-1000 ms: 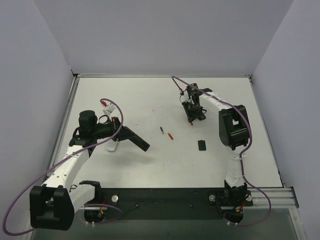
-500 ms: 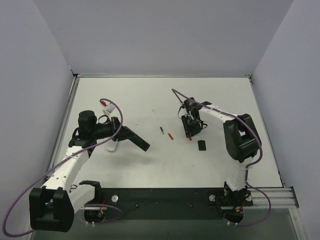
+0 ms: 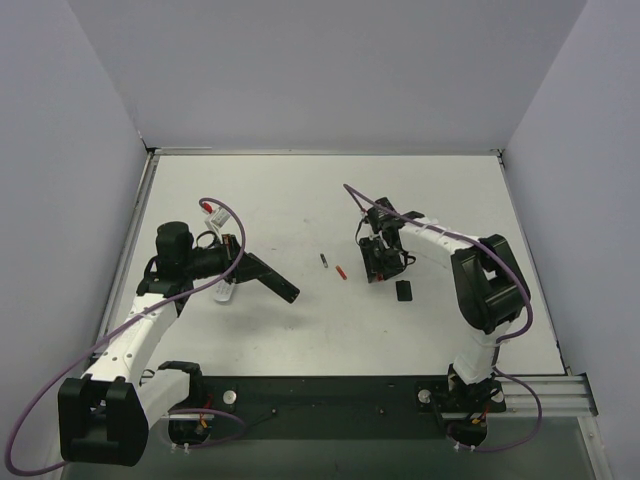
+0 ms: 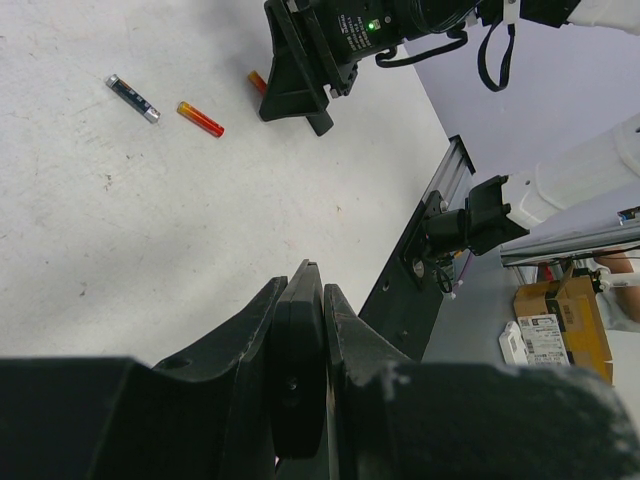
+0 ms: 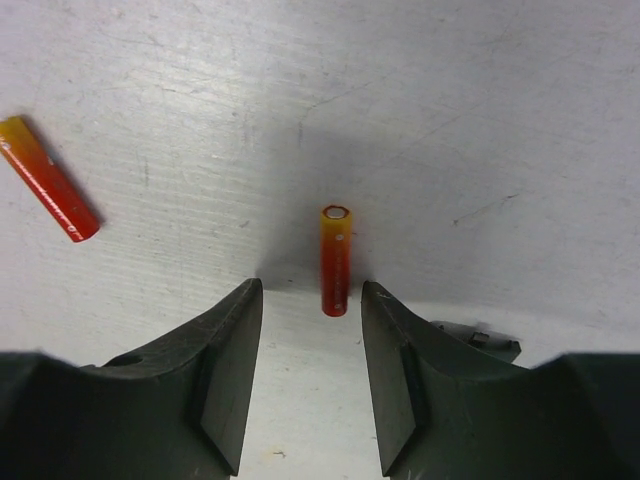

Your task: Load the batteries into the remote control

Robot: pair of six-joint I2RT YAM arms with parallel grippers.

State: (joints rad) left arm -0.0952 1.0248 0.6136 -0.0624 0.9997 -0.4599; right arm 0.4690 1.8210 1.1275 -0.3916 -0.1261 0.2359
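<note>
My left gripper [image 3: 236,266] [image 4: 302,288] is shut on the black remote control [image 3: 272,281] [image 4: 297,350], holding it above the table with its free end pointing toward the centre. A dark grey battery [image 3: 323,261] [image 4: 132,98] and a red battery [image 3: 341,272] [image 4: 200,119] [image 5: 48,178] lie side by side mid-table. My right gripper [image 3: 380,264] [image 5: 310,292] is low over the table and open. Another red battery [image 5: 335,260] [image 4: 258,81] lies loose just past its fingertips, in line with the gap and touching neither finger.
A small black cover piece [image 3: 403,291] lies just right of the right gripper. A white object [image 3: 222,291] sits under the left wrist, and a red-and-white item [image 3: 210,208] is fixed to the left arm. Walls enclose the table on three sides.
The right arm came toward the near side. Its jaws spread apart, and the red battery they carried now lies free. The left arm stayed still.
</note>
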